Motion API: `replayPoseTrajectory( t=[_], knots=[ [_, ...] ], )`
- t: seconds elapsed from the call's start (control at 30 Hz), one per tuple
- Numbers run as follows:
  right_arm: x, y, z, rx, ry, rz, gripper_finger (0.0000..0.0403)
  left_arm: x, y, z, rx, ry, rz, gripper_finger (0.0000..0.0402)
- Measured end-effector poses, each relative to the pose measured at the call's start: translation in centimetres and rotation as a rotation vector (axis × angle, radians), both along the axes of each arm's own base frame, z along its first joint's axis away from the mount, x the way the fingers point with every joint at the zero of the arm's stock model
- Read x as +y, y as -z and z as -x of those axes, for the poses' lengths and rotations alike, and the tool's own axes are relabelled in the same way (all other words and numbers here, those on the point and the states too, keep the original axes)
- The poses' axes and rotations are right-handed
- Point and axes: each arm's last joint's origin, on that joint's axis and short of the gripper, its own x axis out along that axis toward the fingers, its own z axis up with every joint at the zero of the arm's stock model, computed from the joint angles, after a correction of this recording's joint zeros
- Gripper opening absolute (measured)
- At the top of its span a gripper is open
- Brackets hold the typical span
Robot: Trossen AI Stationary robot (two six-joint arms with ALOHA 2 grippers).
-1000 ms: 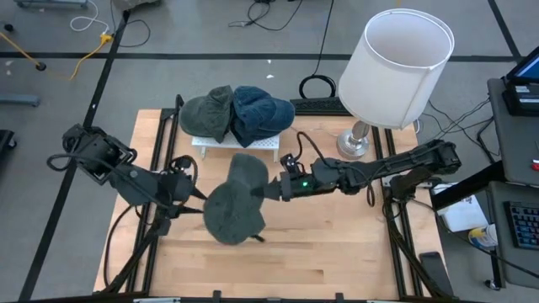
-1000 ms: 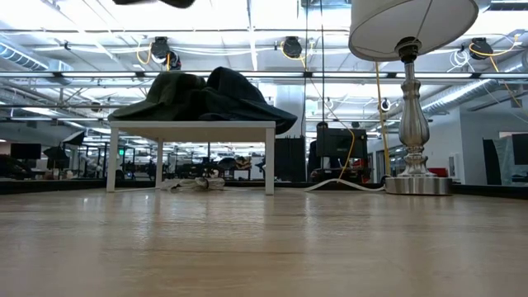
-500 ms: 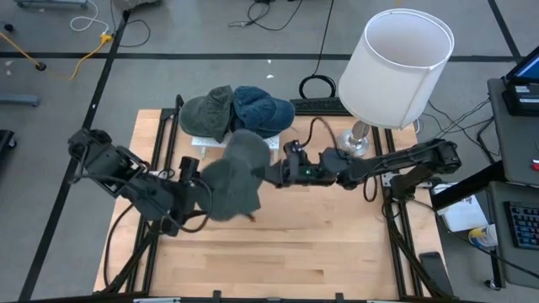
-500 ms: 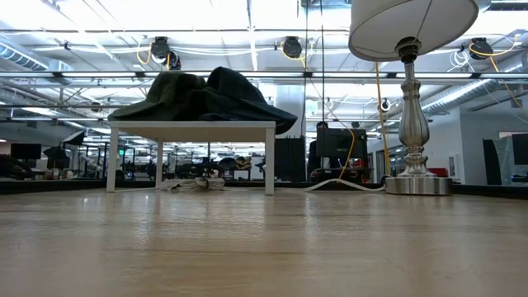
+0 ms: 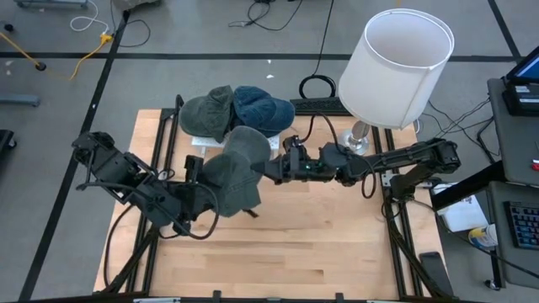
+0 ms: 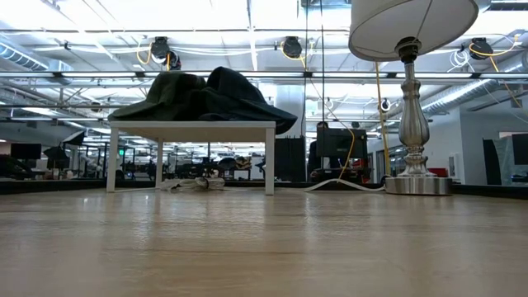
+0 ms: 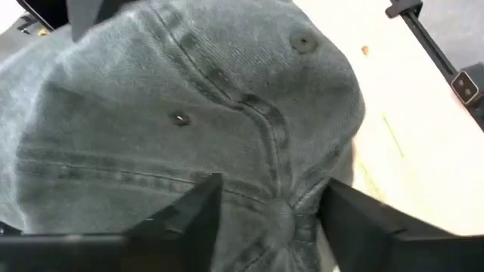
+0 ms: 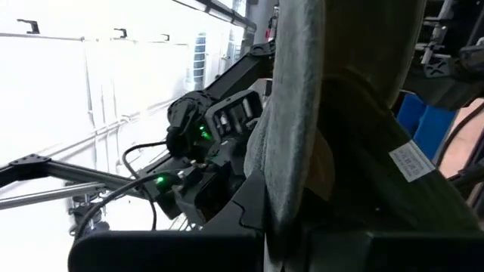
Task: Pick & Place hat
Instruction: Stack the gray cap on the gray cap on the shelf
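The right gripper [image 5: 268, 171] is clamped on the grey hat [image 5: 233, 175], held up in the air over mid-table just in front of the rack [image 5: 253, 142]; the left gripper [image 5: 205, 200] has its fingers [image 7: 198, 214] spread wide against the crown, gripping nothing. Best carry it high and level, clearing the two hats [image 5: 237, 109] already on the rack, with the lamp [image 5: 394, 59] close on the right. Open wood lies toward the near edge.

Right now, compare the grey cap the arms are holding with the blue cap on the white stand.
The grey cap hangs in the air above the table, gripped by the right claw; the blue cap rests on the white stand, touched by no claw. The grey cap is alone; the blue cap lies against a green cap. Both are soft fabric caps.
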Motion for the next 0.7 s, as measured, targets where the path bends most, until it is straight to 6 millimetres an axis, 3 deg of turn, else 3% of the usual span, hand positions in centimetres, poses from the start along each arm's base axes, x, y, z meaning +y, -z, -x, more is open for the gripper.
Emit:
replayPoseTrajectory(
  t=[0.27,0.43,0.57,0.7],
  knots=[
    [0.0,-0.3,0.1,-0.032,-0.026,0.0,0.0004,0.1,0.1,0.1,0.01,-0.002,-0.008,0.0026],
    [0.1,-0.4,0.1,-0.044,-0.028,0.078,0.002,0.2,-0.2,0.0,-0.059,-0.101,-0.025,0.0026],
    [0.7,-0.2,0.1,-0.028,-0.033,0.136,0.0083,0.6,-1.5,0.4,-0.139,-0.157,-0.046,0.0025],
    [0.8,-0.6,1.0,0.018,-0.079,0.235,0.0155,1.6,-3.2,0.8,-0.208,-0.23,0.056,0.0025]
  ],
)
